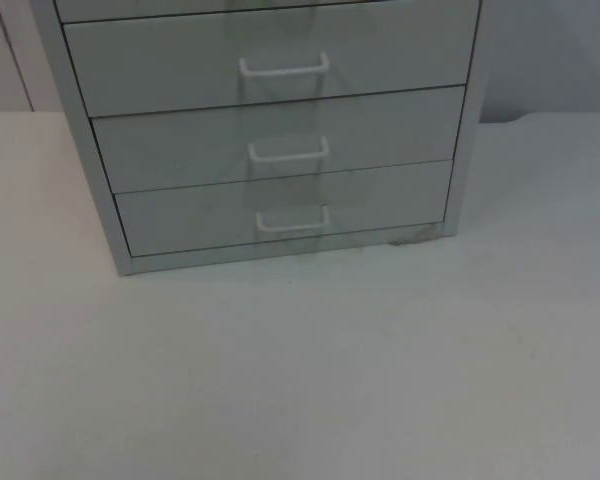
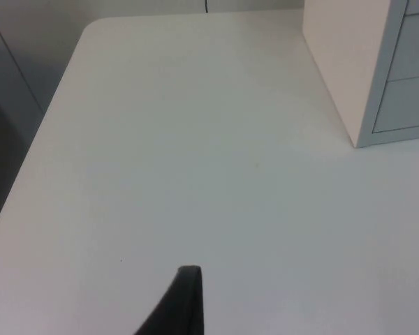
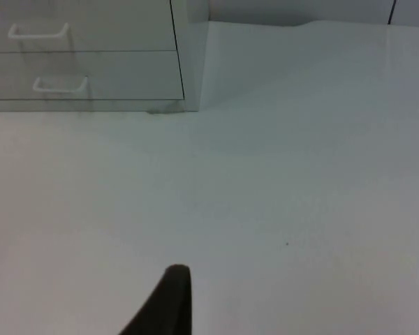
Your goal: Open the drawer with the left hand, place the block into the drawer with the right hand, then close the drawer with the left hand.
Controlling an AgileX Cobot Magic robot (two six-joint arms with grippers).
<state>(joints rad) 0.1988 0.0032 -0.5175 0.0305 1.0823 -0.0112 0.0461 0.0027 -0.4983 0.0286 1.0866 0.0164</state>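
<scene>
A white table top (image 1: pixel 300 380) runs back to a grey partition wall (image 1: pixel 540 50), and on it stands a pale grey metal drawer cabinet (image 1: pixel 270 130).

The left gripper (image 2: pixel 185 300) hangs over bare table off the cabinet's left side, well apart from it; one black fingertip is all that can be seen, so I cannot tell whether its fingers are parted or closed. The right gripper (image 3: pixel 169 300) hangs over bare table in front of the cabinet and toward its right corner, also well apart from it, and its finger state cannot be told either.

All the cabinet's drawers sit flush and closed. The bottom drawer (image 1: pixel 280 210) carries a white loop handle (image 1: pixel 292 220), as do the two drawers above it. A faint dark smudge, possibly dirt, lies at the cabinet's lower right foot (image 1: pixel 410 238).
</scene>
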